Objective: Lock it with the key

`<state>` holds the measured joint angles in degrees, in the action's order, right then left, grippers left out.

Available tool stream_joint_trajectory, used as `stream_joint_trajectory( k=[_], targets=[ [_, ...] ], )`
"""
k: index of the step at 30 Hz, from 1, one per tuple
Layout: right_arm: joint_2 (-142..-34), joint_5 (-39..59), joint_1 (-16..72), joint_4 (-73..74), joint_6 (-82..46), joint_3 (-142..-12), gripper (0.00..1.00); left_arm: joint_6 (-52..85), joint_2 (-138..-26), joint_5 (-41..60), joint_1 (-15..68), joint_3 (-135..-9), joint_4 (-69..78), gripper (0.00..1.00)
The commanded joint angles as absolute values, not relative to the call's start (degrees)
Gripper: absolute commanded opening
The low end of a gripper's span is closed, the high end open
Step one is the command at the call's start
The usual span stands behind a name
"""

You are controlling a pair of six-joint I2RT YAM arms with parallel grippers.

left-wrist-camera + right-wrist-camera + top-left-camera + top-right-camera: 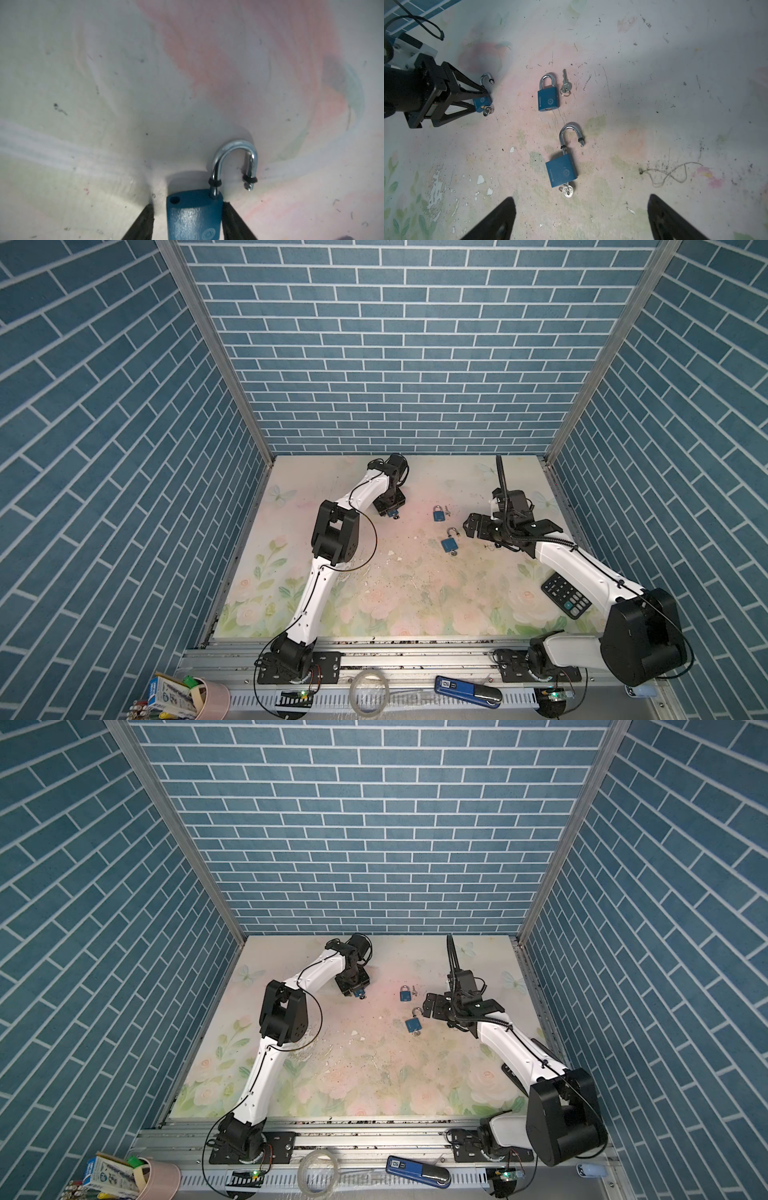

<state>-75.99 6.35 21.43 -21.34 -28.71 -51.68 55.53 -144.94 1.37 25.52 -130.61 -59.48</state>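
A: How does the padlock [193,218] point?
B: Shackle [234,145] far, key [487,109] near; it lies in the far half of the mat [374,593].
A: Jaws?
B: The left gripper [187,204] straddles its body, clamped or not I cannot tell; the right gripper [581,197] gapes.

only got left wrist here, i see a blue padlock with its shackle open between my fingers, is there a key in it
Observer: Yes, the right wrist view shows a ringed key in the bottom of your padlock.
Operator: any other locks nearby
Observer: Two lie on the table: a shut padlock with a loose key beside it, and an open padlock with an inserted key.
Operator: where's my other arm
Observer: The right gripper hangs open and empty above the table, by the open padlock.
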Motion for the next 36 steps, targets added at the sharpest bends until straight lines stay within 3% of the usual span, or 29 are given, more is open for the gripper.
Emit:
stream_joint_trajectory(
  k=[1,9,18,28,36],
  targets=[
    [-74.5,8.1,21.4,-20.0,-30.7,-50.8,0.99,54.0,-148.1,1.0,24.2,-128.3,-61.8,0.54],
    [-72.6,7.2,21.5,-20.7,-31.9,-49.3,0.99,53.2,-148.0,1.1,23.7,-127.3,-61.0,0.54],
    [-70.3,7.3,21.6,-21.4,-31.8,-48.2,0.99,53.6,-148.5,2.1,23.7,-126.4,-59.9,0.46],
    [-67.9,9.8,21.6,-20.4,-32.3,-45.8,0.99,53.2,-147.3,5.8,23.6,-124.4,-57.1,0.21],
    [-64.8,17.9,21.8,-7.9,-40.1,-40.4,0.99,52.5,-134.6,10.2,24.1,-114.4,-49.8,0.16]
  ],
)
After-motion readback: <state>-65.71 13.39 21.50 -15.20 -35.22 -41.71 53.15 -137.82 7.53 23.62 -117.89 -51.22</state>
